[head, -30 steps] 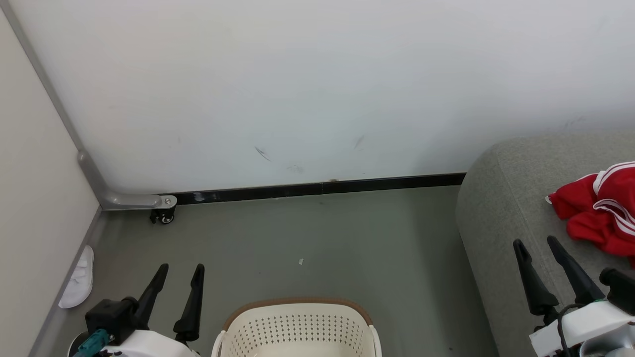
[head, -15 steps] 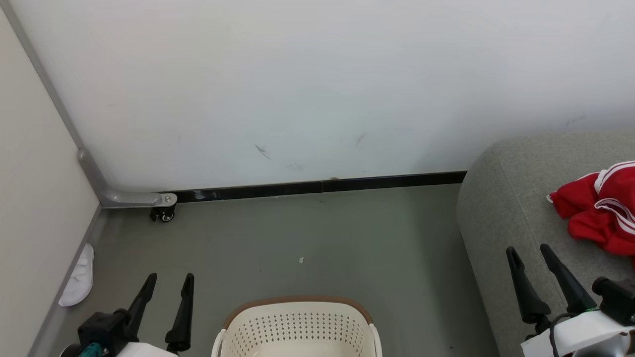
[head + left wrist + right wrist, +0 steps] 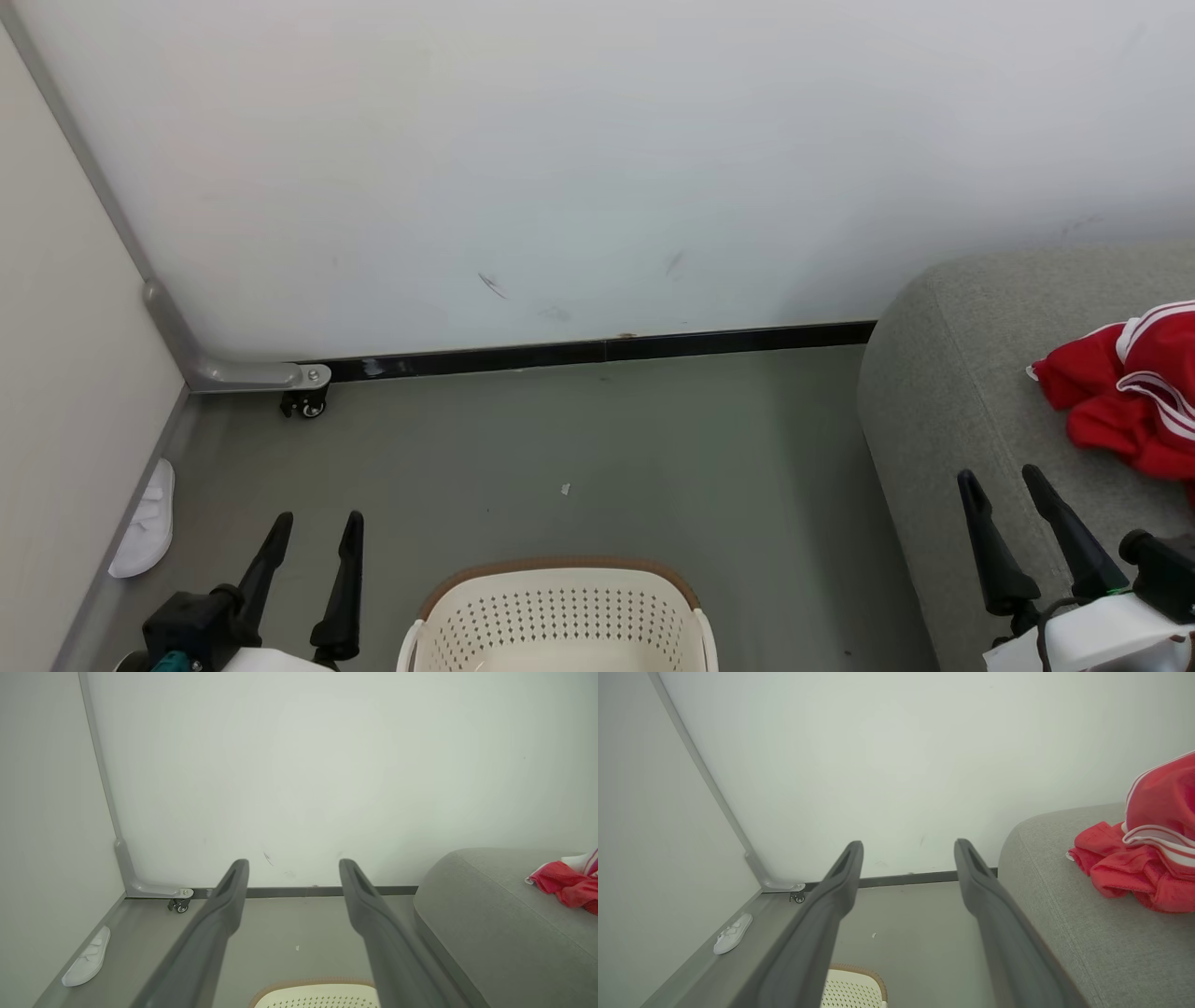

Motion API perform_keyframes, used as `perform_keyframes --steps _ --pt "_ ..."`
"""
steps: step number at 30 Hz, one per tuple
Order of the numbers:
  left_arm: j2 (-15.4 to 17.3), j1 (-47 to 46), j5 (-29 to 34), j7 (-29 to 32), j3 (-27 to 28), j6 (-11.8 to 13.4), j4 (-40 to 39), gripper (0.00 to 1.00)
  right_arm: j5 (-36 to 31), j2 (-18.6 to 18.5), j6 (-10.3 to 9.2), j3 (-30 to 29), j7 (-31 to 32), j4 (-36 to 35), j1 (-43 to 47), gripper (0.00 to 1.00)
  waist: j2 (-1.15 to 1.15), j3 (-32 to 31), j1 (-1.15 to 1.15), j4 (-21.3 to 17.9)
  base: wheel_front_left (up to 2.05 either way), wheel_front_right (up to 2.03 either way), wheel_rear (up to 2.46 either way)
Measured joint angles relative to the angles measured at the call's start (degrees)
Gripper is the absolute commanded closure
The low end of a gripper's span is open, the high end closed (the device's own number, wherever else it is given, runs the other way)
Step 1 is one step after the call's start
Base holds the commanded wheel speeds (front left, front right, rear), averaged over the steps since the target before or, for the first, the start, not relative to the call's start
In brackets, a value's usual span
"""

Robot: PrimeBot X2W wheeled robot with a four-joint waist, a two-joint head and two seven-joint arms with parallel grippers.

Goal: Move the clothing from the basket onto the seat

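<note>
Illumination is bright, even and diffuse; the source is probably overhead. The wall (image 3: 597, 168) shows a soft, even sheen. Shadows on the floor (image 3: 653, 448) are faint. The head view is sharp. Both wrist views bow straight lines near the edges, and the close jaws look slightly soft

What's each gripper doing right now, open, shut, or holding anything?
Left gripper: open, holding nothing.
Right gripper: open, holding nothing.
</note>
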Motion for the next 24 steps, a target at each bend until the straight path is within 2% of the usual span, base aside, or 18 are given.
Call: perform_keyframes --steps 24 --pt "-2.90 1.38 2.69 0.00 2.63 -2.20 -0.02 0.00 -0.11 0.71 0.00 -0.03 0.00 -0.19 0.02 0.00 0.00 0.02 0.00 -0.04 0.00 0.00 0.00"
